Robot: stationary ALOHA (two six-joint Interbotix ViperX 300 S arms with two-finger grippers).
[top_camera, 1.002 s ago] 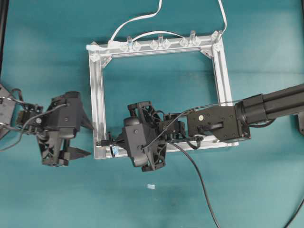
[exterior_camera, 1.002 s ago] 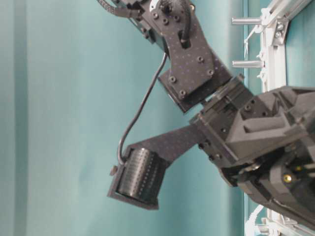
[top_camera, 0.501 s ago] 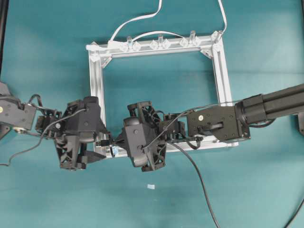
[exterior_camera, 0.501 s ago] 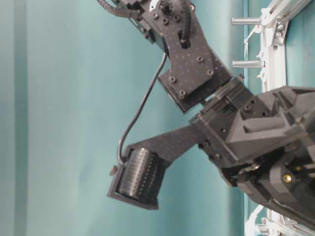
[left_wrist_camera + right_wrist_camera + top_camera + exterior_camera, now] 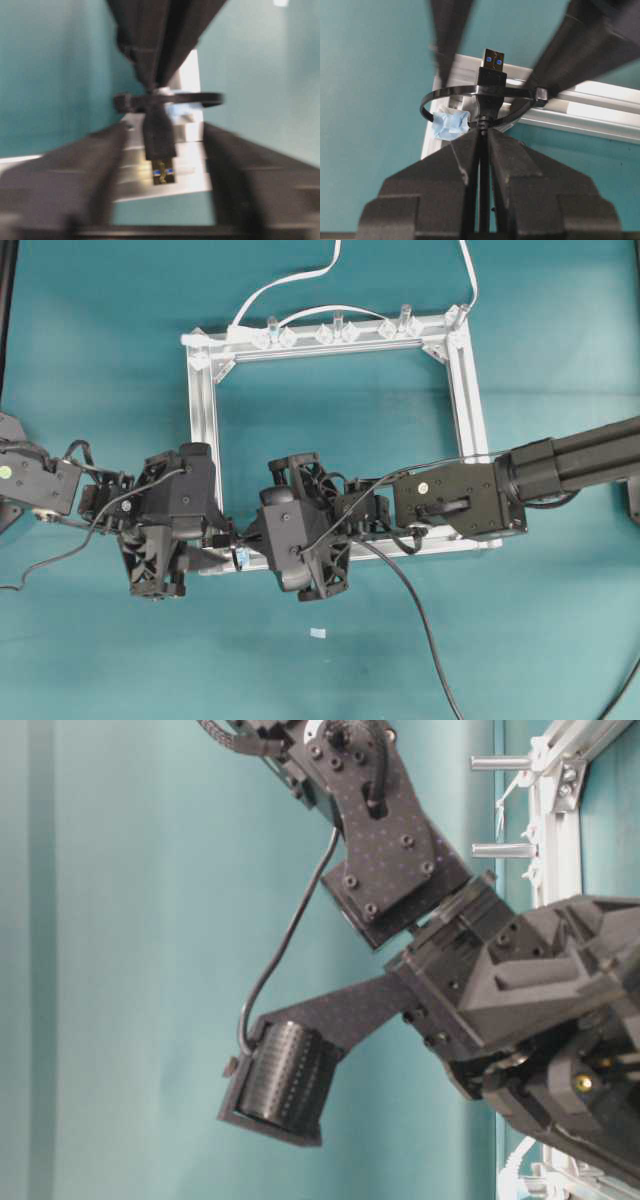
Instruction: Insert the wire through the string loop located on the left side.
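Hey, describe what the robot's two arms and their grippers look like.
Both arms are matte black, built of blocky housings with visible screws. The left gripper and right gripper have long, flat, wedge-shaped black fingers. Thin black leads loop along the links.

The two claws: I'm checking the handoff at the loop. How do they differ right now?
The right claw is shut on the wire just behind its plug, while the left claw has its fingers apart, one on each side of the plug tip, not gripping it. The right claw is on the loop's near side in its own view; the left waits on the far side. Both point at the string loop.
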